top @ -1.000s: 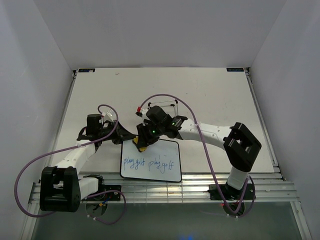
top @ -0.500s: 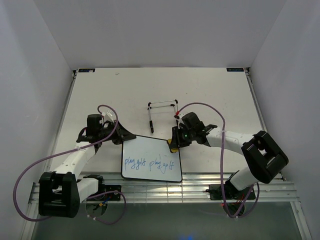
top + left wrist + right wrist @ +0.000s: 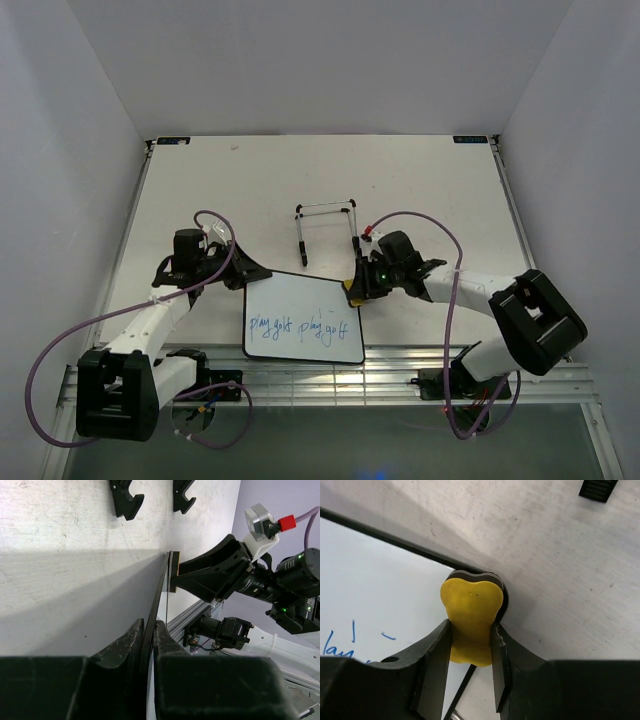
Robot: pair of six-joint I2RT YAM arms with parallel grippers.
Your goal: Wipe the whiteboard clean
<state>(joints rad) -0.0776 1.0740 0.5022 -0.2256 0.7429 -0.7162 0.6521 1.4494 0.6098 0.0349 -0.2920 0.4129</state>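
Note:
The whiteboard (image 3: 300, 322) lies near the front edge and carries blue "play golf" writing twice along its lower half. My left gripper (image 3: 250, 272) is shut on its top left edge; in the left wrist view the fingers (image 3: 131, 640) pinch the board (image 3: 161, 587), which shows edge-on. My right gripper (image 3: 353, 288) is shut on the yellow eraser (image 3: 470, 611) and holds it at the board's top right corner. There the eraser sits over the black frame, half on the white surface (image 3: 375, 575). The eraser also shows as an orange sliver in the left wrist view (image 3: 172, 572).
The thin wire stand (image 3: 327, 208) with black feet (image 3: 125, 500) stands just behind the board. One of its feet shows in the right wrist view (image 3: 599, 489). An aluminium rail (image 3: 400, 370) runs along the table's near edge.
My right gripper has carried the eraser from the board's top left part across to its top right corner. The left gripper has kept its hold; the writing is unchanged.

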